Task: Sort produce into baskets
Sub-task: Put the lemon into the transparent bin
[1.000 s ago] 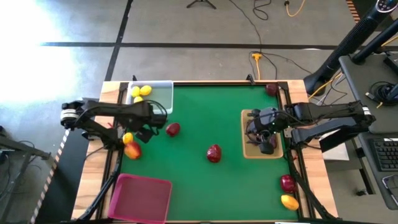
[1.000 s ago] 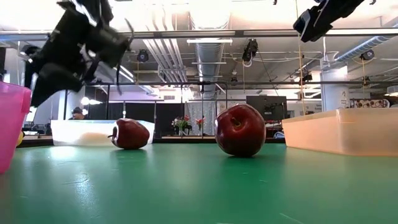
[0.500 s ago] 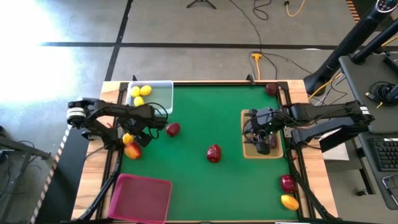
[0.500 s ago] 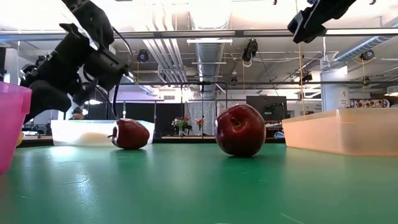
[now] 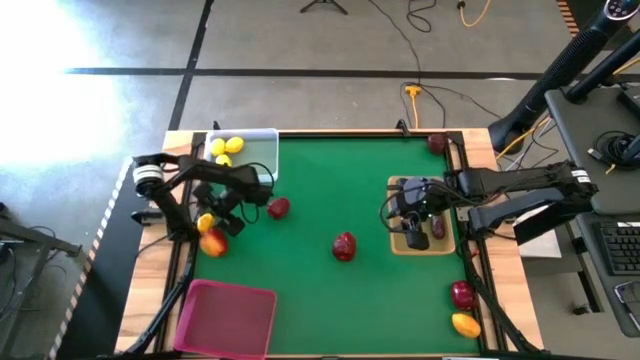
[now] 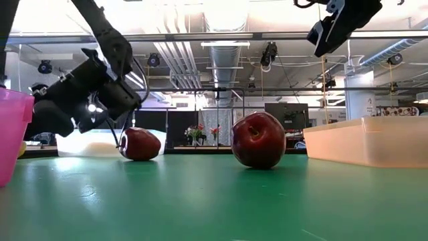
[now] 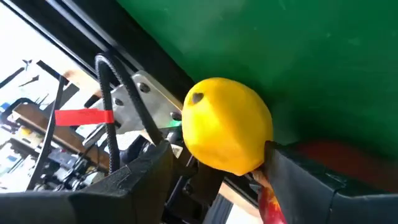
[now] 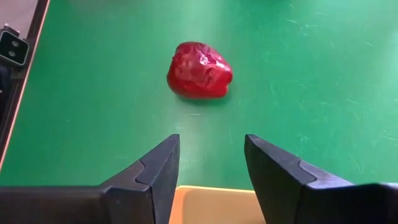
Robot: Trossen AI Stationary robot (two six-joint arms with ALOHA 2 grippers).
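Observation:
A yellow lemon (image 5: 205,222) lies at the green mat's left edge, next to a red-orange fruit (image 5: 213,241). My left gripper (image 5: 211,217) is low over the lemon and open, one finger on each side of it (image 7: 227,124). My right gripper (image 5: 405,216) hangs open and holds nothing, above the left rim of the tan tray (image 5: 398,243), which holds dark purple pieces (image 5: 437,228). Two red fruits (image 5: 278,208) (image 5: 343,246) rest on the mat. The clear bin (image 5: 262,150) at the far left holds lemons (image 5: 226,148). My left gripper's fingers (image 7: 298,180) come slanting down from the table's right and bracket the lemon's sides (image 7: 264,140). The lemon rests at the mat's edge. I cannot tell whether either finger touches it.
The pink bin (image 5: 225,318) stands at the near left. A red fruit (image 5: 461,294) and a yellow-orange one (image 5: 465,324) lie at the near right, and another dark red fruit (image 5: 436,143) at the far right. A black frame rail (image 5: 185,250) borders the mat.
My left gripper has come down toward the lemon and rolled, so that its fingers now stand around the fruit; the lemon has stayed in place. My right gripper has drifted a little toward the table's left, over the tan tray's rim.

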